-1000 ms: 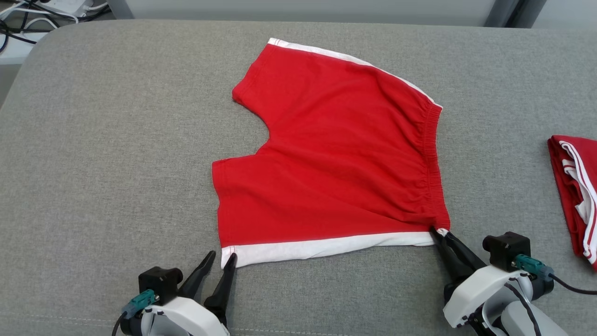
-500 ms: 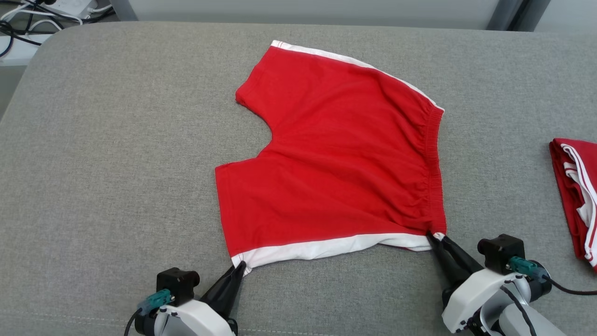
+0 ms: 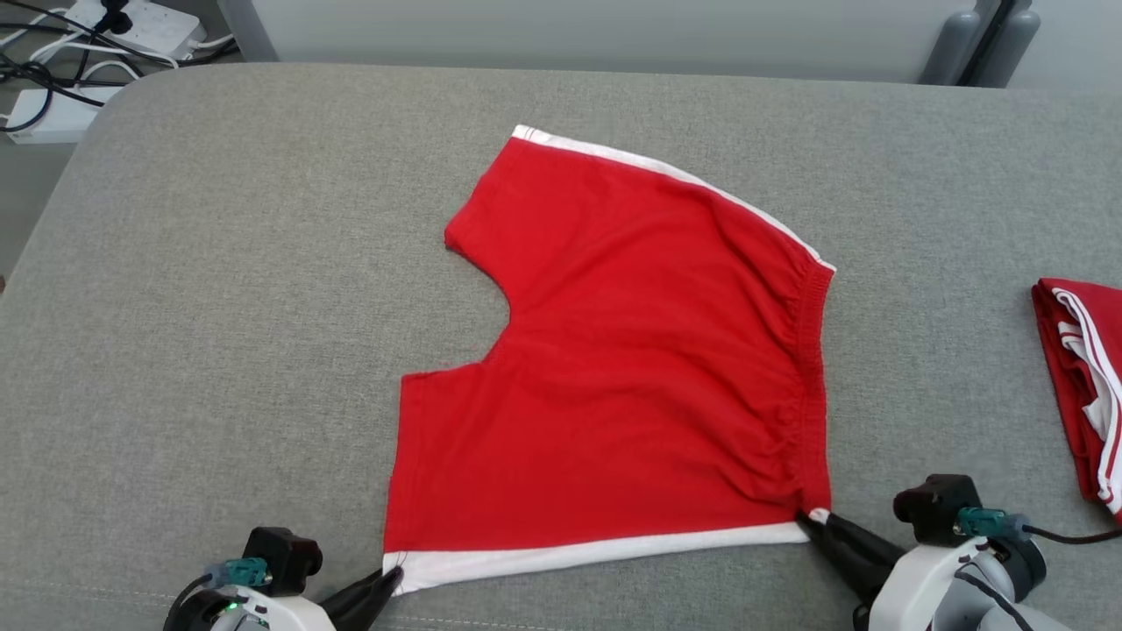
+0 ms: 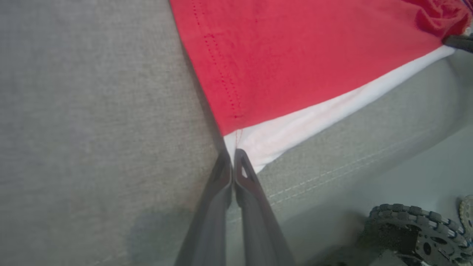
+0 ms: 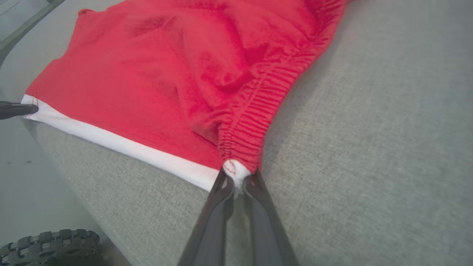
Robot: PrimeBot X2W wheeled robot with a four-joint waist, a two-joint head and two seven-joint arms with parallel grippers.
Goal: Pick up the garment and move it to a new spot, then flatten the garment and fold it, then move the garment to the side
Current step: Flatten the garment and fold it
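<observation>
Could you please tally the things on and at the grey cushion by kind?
Red garments: 2, the spread shorts and the folded garment.
Grippers: 2, the left gripper and the right gripper.
Total: 4.

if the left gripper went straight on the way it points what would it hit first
The red fabric shorts with a white side band: the left gripper is shut on their near corner, so it would probably just push into that cloth, bunching it.

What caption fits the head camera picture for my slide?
The left hand and right hand pinch the near corners of the red shorts on a grey cushion.
</observation>
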